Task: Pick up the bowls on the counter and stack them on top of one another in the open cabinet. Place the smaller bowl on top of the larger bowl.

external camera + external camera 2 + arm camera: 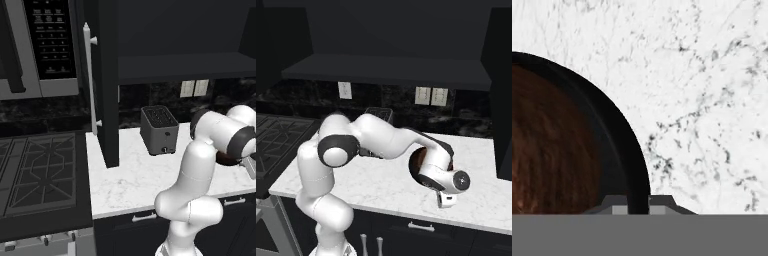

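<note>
My gripper (638, 206) hung low over the counter (712, 75), its two fingertips straddling the rim of a bowl (557, 150), one inside the wall and one outside. The jaws stood narrowly apart, seemingly already clamped, though I could not tell for sure. The bowl sat on the marble right of the toaster (159, 129). I judged that a straight lift should precede swinging toward the cabinet shelf (391, 67).
</note>
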